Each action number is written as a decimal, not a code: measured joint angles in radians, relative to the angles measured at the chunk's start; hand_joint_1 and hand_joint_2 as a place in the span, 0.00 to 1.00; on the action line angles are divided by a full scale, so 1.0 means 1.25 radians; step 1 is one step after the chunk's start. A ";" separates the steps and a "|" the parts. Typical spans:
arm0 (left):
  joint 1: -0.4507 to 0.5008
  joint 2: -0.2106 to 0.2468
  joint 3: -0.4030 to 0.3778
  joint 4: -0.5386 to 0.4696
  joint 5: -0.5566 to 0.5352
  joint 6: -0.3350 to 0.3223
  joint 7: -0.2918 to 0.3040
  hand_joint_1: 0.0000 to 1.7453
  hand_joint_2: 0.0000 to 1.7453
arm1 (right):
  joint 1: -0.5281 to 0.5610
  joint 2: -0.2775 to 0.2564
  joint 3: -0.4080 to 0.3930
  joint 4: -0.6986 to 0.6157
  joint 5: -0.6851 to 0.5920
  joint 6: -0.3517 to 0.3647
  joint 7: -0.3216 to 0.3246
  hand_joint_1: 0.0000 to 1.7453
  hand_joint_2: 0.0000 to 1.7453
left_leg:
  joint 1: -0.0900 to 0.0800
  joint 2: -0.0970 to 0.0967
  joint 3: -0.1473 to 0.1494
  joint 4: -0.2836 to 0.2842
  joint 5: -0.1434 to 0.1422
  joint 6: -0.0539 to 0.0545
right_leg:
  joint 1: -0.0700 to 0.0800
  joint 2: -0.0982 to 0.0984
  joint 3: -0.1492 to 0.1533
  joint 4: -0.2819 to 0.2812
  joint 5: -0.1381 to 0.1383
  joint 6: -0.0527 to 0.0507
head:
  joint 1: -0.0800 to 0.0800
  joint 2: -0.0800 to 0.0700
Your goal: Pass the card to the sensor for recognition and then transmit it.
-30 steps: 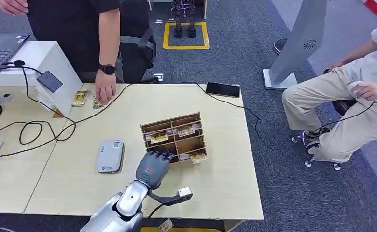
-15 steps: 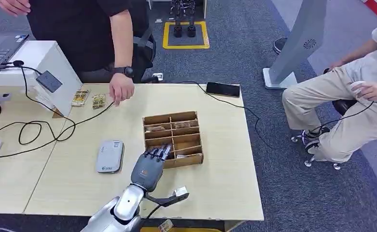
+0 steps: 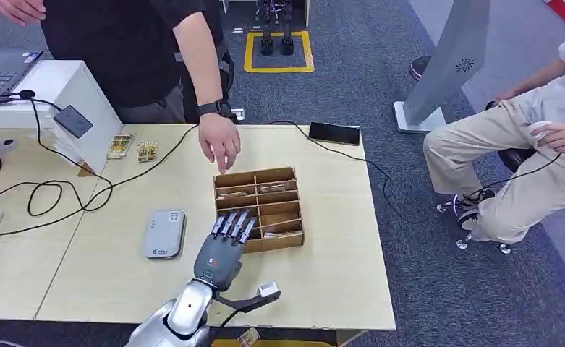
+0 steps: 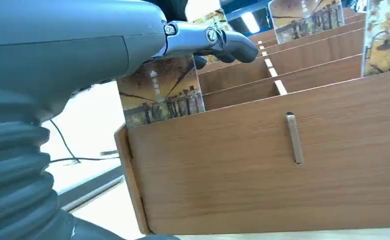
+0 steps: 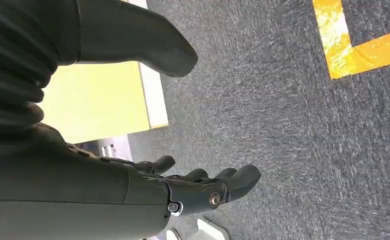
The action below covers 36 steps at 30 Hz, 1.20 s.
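- The left hand (image 3: 221,253) is hovering at the near edge of the wooden card rack (image 3: 259,207), fingers (image 3: 230,225) stretched out and apart, holding nothing.
- The cards (image 4: 161,92) are standing in the rack's slots, just beyond the fingertips.
- The right hand (image 5: 183,187) is hanging over the carpet with fingers loosely spread, empty.
- A person's hand (image 3: 219,142) is reaching over the rack's far side.
- The grey card reader (image 3: 165,233) is lying to the rack's left.

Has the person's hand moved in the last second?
Yes. The person's hand went from the cards near the table's far edge toward the wooden box, now hovering beside it.
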 joint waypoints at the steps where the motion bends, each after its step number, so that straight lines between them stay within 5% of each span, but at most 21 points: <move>1: 0.001 0.000 0.004 0.000 0.000 0.002 -0.003 0.00 1.00 | 0.000 0.000 0.000 0.000 0.000 0.000 0.000 0.00 1.00 | 0.000 0.000 0.000 0.000 0.000 0.000 | 0.000 0.000 0.000 0.000 0.000 0.000 | 0.000 0.000; 10: 0.005 -0.002 0.021 0.000 -0.001 0.008 -0.004 0.00 1.00 | 0.000 0.000 0.000 0.002 0.000 -0.001 0.000 0.00 1.00 | 0.000 0.000 0.000 0.000 0.000 0.000 | 0.000 0.000 0.000 0.000 0.000 0.000 | 0.000 0.000; 18: 0.036 -0.005 0.076 -0.036 0.000 0.080 -0.006 0.00 1.00 | 0.000 0.000 -0.003 0.002 0.000 -0.007 0.002 0.00 1.00 | 0.000 0.000 -0.001 0.000 0.000 0.000 | 0.000 0.000 -0.001 0.000 0.000 0.000 | 0.000 0.000; 27: 0.121 -0.030 0.237 -0.325 0.034 0.088 -0.199 0.00 1.00 | 0.001 0.000 -0.005 0.002 0.007 -0.016 0.009 0.00 1.00 | 0.000 0.000 -0.002 0.000 0.000 0.000 | 0.000 0.000 -0.002 0.000 0.000 0.000 | 0.000 0.000; 36: 0.150 -0.044 0.288 -0.457 0.041 0.088 -0.241 0.00 1.00 | 0.000 0.003 -0.005 0.002 0.011 -0.016 0.009 0.00 1.00 | 0.000 0.000 -0.002 0.000 0.000 0.000 | 0.000 0.000 -0.002 0.000 0.000 0.000 | 0.000 0.000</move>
